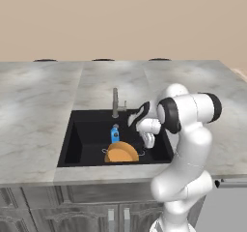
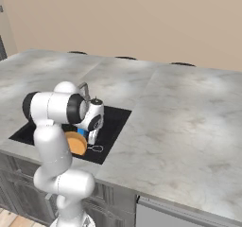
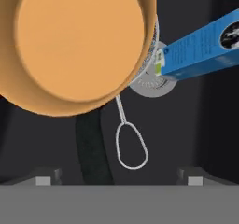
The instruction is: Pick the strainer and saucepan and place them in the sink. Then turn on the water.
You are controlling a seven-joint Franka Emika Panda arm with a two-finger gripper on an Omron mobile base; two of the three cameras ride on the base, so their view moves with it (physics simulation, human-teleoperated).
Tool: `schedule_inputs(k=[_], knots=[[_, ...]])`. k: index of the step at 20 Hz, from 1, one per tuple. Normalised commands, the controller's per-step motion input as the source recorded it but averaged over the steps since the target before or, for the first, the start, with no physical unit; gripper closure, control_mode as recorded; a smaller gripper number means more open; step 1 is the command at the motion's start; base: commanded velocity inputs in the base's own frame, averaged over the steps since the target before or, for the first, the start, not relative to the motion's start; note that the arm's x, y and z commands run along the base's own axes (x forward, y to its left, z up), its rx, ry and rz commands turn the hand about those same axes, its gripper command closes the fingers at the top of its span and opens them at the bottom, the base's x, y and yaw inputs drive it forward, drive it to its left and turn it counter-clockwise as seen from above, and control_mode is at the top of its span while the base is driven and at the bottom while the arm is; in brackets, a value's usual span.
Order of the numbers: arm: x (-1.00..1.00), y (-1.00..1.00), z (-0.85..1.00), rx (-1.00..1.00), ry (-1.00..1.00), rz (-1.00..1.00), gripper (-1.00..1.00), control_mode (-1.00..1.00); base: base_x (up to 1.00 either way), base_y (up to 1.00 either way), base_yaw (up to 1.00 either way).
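Observation:
The orange saucepan [image 3: 74, 41] lies tilted in the black sink [image 1: 77, 129], its dark handle [image 3: 91, 143] pointing toward my hand. Under it pokes out the strainer [image 3: 121, 110], of which I see a sliver of mesh and the thin wire handle with its loop. My gripper [image 3: 119, 181] hovers just above them, open, its fingertips [image 3: 44, 180] wide apart and gripping nothing. From the base views the saucepan [image 1: 121, 152] [image 2: 75, 143] sits at the sink's near edge, with the gripper [image 1: 148, 140] [image 2: 92, 136] right beside it.
A blue bottle [image 3: 200, 50] [image 1: 115, 133] lies in the sink next to the saucepan, over the round metal drain [image 3: 149, 82]. The faucet [image 1: 115, 103] stands at the sink's back edge. Grey marble counter [image 2: 189, 126] spreads all around.

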Motion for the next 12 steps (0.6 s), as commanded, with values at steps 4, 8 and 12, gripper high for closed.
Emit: schedule_inputs(k=[4,8,12], knots=[[0.00,-0.20,0.65,0.09,0.00,0.00,-1.00,-1.00,0.00,0.00,0.00],[0.00,-0.01,0.61,0.12,0.00,0.00,-1.00,-1.00,0.00,0.00,0.00],[-0.01,0.00,0.26,0.23,-0.08,0.00,-1.00,-1.00,0.00,0.00,0.00]])
